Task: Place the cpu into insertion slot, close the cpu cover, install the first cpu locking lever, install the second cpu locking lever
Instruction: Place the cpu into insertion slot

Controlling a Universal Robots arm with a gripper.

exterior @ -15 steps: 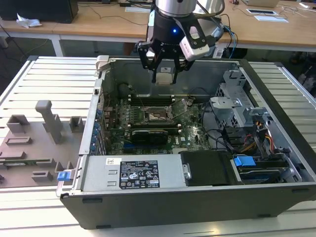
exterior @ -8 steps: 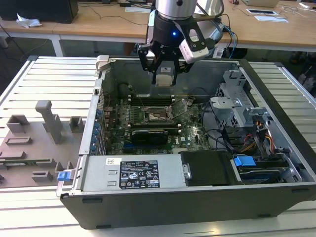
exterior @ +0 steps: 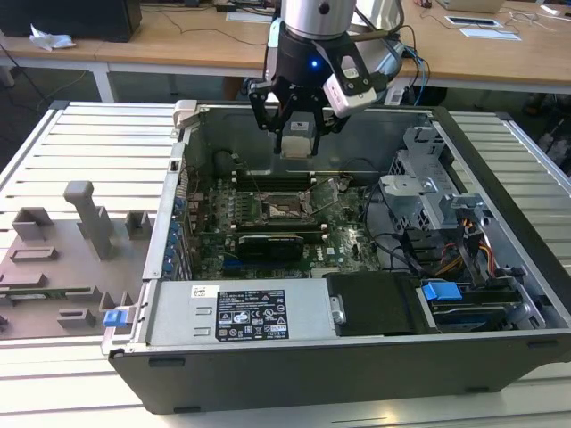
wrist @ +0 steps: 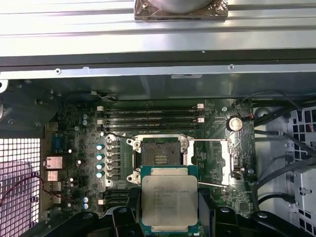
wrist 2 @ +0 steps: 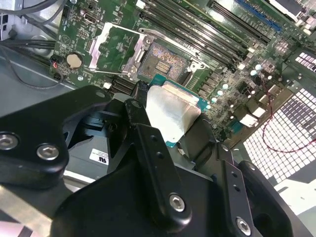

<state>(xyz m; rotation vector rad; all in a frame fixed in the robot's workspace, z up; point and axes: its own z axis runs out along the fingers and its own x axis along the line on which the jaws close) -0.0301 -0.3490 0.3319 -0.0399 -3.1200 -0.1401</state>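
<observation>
first wrist view: hand [wrist: 169,213] grips cpu [wrist: 169,197].

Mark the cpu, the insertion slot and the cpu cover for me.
cpu [wrist: 169,202], first wrist view, middle of its metal top.
insertion slot [wrist: 160,157], first wrist view, its dark centre.
cpu cover [wrist 2: 97,49], second wrist view, outer silver rim of the frame.

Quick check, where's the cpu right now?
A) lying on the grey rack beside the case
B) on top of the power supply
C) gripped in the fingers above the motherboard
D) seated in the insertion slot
C: the cpu is clamped between the fingers, clear of the insertion slot, which lies bare.
</observation>
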